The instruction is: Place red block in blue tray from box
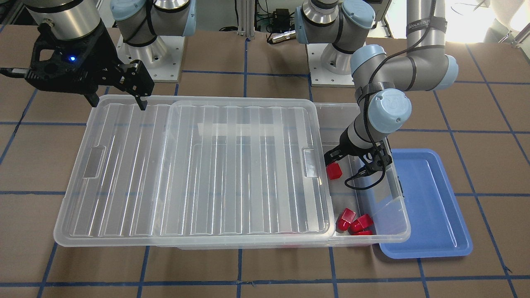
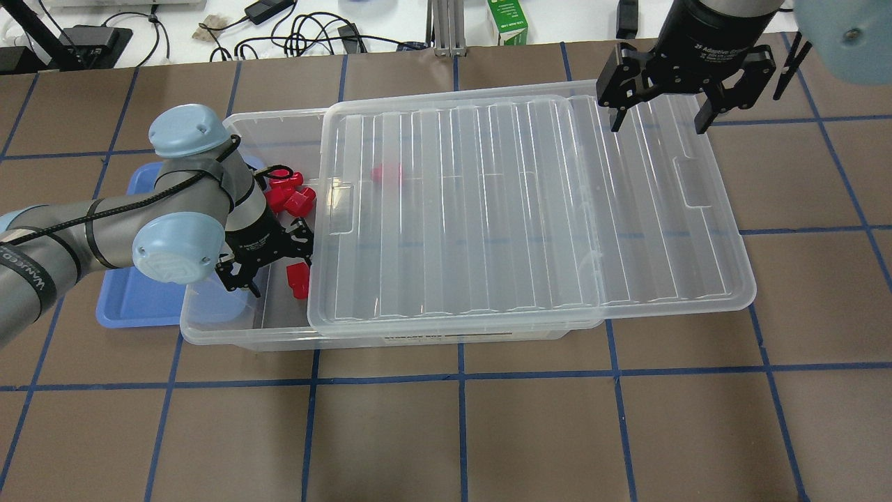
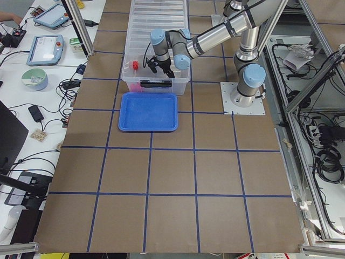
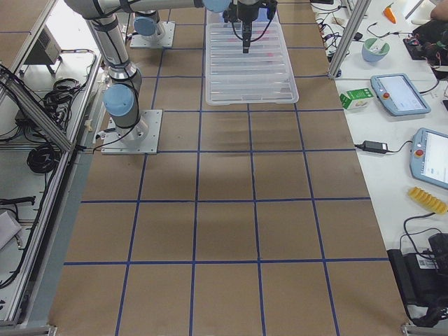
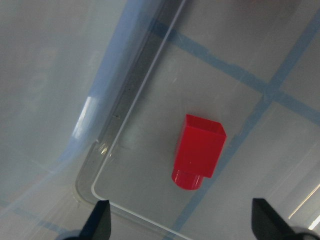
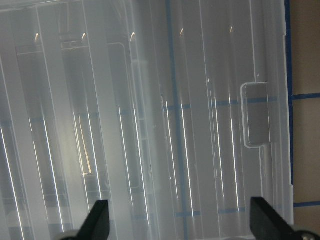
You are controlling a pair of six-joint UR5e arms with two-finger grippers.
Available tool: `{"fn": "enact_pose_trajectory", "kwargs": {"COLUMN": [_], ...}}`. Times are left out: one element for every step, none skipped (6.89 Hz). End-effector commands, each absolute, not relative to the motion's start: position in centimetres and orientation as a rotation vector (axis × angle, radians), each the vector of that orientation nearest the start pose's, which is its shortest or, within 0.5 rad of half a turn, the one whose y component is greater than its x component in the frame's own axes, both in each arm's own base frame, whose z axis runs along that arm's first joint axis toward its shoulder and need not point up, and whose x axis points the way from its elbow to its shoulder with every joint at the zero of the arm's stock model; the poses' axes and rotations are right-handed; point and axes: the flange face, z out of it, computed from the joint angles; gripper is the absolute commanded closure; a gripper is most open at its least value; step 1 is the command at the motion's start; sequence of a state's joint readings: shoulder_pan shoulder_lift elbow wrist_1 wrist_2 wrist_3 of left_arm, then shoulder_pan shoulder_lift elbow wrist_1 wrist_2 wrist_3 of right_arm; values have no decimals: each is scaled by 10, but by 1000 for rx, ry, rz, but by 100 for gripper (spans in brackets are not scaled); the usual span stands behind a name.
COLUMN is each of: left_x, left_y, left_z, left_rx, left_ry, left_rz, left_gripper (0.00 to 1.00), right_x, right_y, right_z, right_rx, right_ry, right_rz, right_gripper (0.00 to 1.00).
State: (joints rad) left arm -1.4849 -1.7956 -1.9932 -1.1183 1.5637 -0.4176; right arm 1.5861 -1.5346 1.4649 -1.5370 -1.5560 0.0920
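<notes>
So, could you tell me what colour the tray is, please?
The tray is plain blue; the front-facing view shows it best.

A ribbed clear lid [image 6: 150, 125] fills the view. Its recessed handle [image 6: 256, 115] sits near the lid's right edge.

In the overhead view much of the blue tray [image 2: 139, 307] is hidden by the left arm [image 2: 104, 230], and one red block [image 2: 387, 173] is seen only dimly through the lid [image 2: 529, 209]. Of the left gripper [image 5: 180, 225] and the right gripper [image 6: 180, 222] only fingertips are shown in the wrist views, cut off by the lower edge.
</notes>
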Motion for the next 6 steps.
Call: {"fn": "enact_pose_trajectory", "kwargs": {"left_x": [-92,-93,-93,-93,-93,-94], "left_y": [-495,-493,-494,-495,-495,-496], "left_z": [209,201,193,189,187,185], "left_rx": [-771,-774,-776,-777,-776,-772], "left_ry": [3003,3003,3001,3000,2999,3001], "left_rz": [312,338,350,360,367,352], "left_gripper": [0,0,0,2,3,6], "right_x": [143,143,142,143,143,143], "right_y": [-508,-507,-507,-506,-506,-507], "right_z": [518,519,520,521,521,520], "right_rx": [119,119,119,119,119,119], "right_ry": [3122,3122,3123,3121,3121,3118], "right_rz": [-54,-56,-59,-61,-61,-58], "right_gripper": [0,0,0,0,0,0]}}
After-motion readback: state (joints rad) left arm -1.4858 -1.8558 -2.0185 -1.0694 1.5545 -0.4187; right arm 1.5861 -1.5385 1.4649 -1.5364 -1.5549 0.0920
